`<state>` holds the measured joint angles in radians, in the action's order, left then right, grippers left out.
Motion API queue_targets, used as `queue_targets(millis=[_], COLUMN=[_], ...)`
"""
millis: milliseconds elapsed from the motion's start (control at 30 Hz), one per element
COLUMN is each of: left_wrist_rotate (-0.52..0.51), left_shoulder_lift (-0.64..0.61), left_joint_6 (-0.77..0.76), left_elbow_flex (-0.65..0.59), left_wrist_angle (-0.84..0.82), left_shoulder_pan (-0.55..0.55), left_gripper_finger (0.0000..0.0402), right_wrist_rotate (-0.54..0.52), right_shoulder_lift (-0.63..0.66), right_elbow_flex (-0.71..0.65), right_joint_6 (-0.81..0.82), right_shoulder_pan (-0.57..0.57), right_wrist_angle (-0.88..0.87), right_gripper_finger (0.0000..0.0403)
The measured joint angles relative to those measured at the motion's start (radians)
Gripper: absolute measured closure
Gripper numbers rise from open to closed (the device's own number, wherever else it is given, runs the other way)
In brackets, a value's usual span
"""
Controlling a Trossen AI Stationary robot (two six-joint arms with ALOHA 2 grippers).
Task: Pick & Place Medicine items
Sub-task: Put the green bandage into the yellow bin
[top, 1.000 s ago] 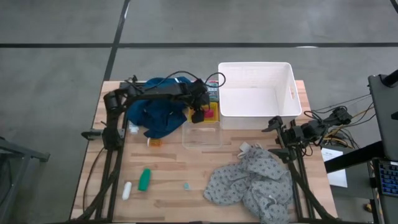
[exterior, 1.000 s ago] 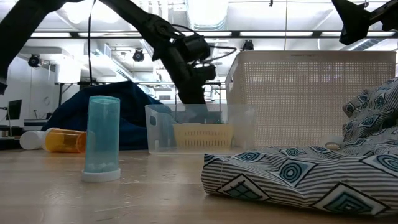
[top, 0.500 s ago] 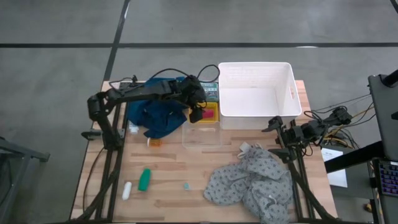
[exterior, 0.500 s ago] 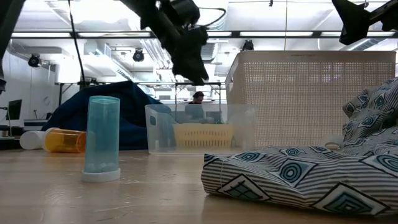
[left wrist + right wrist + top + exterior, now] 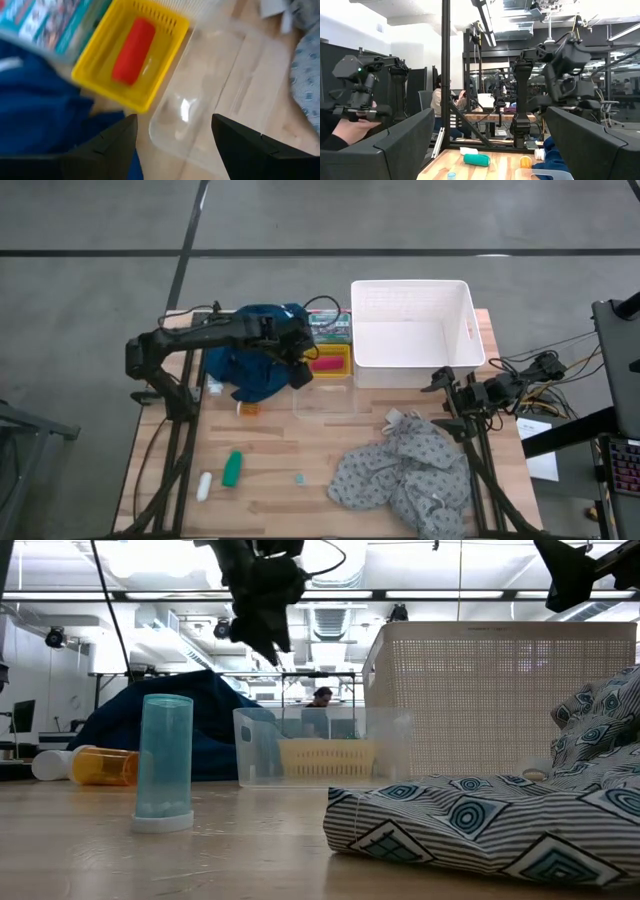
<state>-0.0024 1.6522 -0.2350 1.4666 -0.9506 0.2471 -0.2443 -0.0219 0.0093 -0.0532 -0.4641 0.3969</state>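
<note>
Since the earlier frames my left gripper [image 5: 297, 370] had pulled back toward picture left, away from the yellow basket [image 5: 334, 362] and over the dark blue cloth [image 5: 255, 365]; in its wrist view the fingers [image 5: 107, 145] stood apart with nothing between them.

Going near to far in the high view: low in the frame lay the grey dotted cloth [image 5: 405, 475] at lower right. At lower left I saw the white tube [image 5: 203, 486] and the green tube [image 5: 232, 468] just beside each other, with a small teal cap [image 5: 298, 478] further right, standing apart on the table [image 5: 280, 435]. In the low view that cap piece stood upright as a translucent blue-green tube [image 5: 165, 762]. Above them, left of centre, was the small orange pill bottle, touching the edge of the blue cloth. At mid frame sat the clear tray [image 5: 325, 398], empty. Just beyond it the red tube [image 5: 133, 50] lay lengthwise inside the yellow basket, a plain red piece with rounded ends and no label I could read. A printed teal box [image 5: 332, 328] showed behind the basket; its writing was too small to read. At upper right stood the white bin [image 5: 412, 330].

My right gripper [image 5: 441, 383] waited at the right edge of the table, jaws wide, holding nothing.
</note>
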Motion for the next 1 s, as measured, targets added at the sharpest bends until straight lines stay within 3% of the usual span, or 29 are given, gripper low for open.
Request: queue_targets(millis=[500, 1000], left_wrist_rotate=[-0.214, -0.214], left_shoulder_lift=[-0.001, -0.002], left_joint_6=[-0.412, -0.958], left_elbow_flex=[-0.001, -0.001], left_wrist_angle=[-0.167, -0.294], left_shoulder_pan=[-0.197, -0.474], left_gripper_finger=[0.0144, 0.0145], right_wrist_rotate=[0.000, 0.000], right_shoulder_lift=[0.000, 0.000], right_elbow_flex=[0.000, 0.000], right_joint_6=[0.000, 0.000], right_shoulder_pan=[0.000, 0.000], right_wrist_angle=[0.000, 0.000], right_gripper_finger=[0.0023, 0.0023])
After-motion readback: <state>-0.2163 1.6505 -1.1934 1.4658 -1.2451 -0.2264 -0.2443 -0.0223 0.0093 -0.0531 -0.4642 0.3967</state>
